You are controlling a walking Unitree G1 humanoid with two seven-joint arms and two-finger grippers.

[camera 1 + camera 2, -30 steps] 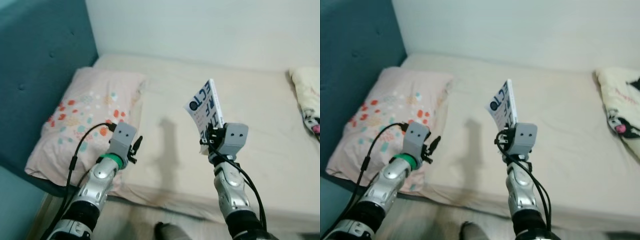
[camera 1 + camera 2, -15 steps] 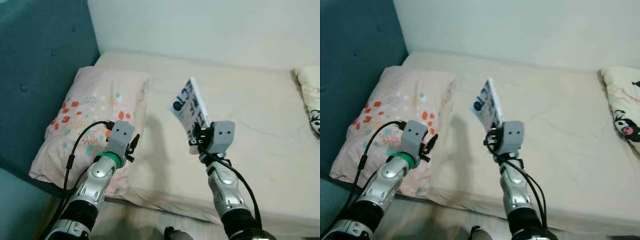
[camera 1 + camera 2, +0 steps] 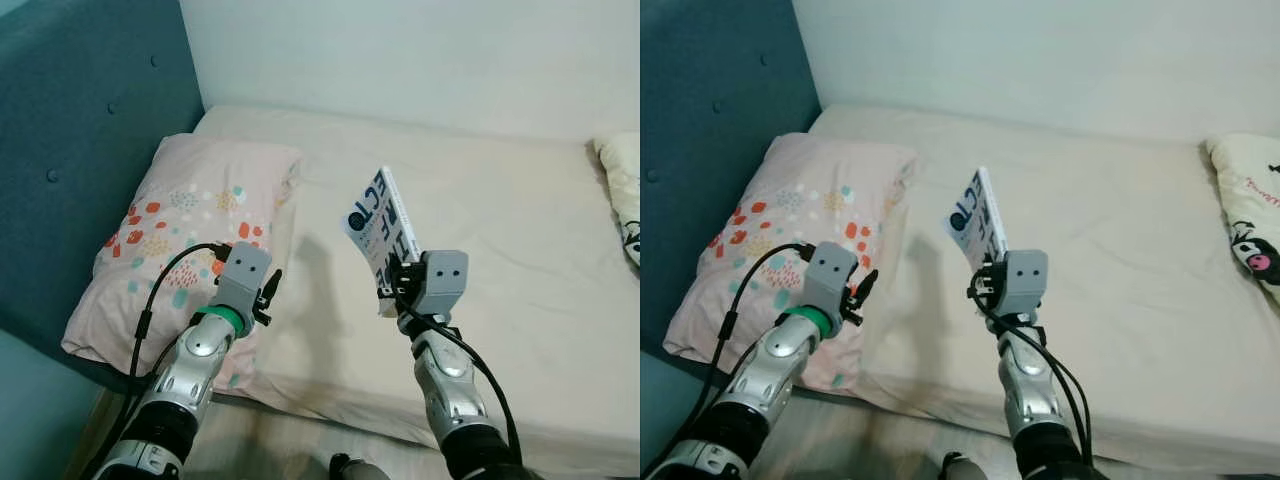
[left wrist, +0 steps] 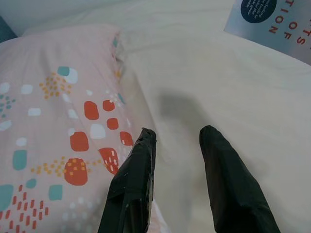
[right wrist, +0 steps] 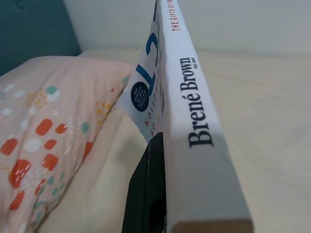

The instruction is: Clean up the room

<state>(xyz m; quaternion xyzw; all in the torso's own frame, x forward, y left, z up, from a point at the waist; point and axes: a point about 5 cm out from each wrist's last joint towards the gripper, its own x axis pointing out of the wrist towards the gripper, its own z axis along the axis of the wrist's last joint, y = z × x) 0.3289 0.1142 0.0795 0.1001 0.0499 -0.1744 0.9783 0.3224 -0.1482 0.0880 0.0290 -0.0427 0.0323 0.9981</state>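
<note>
Right gripper (image 3: pixel 400 285) is clamped on a white paperback book (image 3: pixel 382 232), holding it up off the bed (image 3: pixel 520 220), spine toward the robot, cover tilted back toward the headboard side. Spine reads "Brené Brown" in the right wrist view; one black finger (image 5: pixel 150 194) is pressed flat against the cover. The book hangs above the mattress, clear of the sheet, and throws a shadow on the sheet between itself and the pillow.

Left gripper (image 3: pixel 268 295) is released, fingers (image 4: pixel 133 184) spread with nothing between them. It hovers over the near corner of the pillow (image 3: pixel 190 230), right at the pillow's edge where it meets the bare sheet.

Pillow: pale pink with orange, teal and white spots, lying flat at the head of the bed against the teal padded headboard (image 3: pixel 90 130).

A cream blanket (image 3: pixel 1245 220) with a cartoon print lies at the far end of the bed from the pillow, well apart from the book.

White wall (image 3: pixel 420 55) runs along the far side of the bed. No containers to report; the book rests in nothing but the gripper.
</note>
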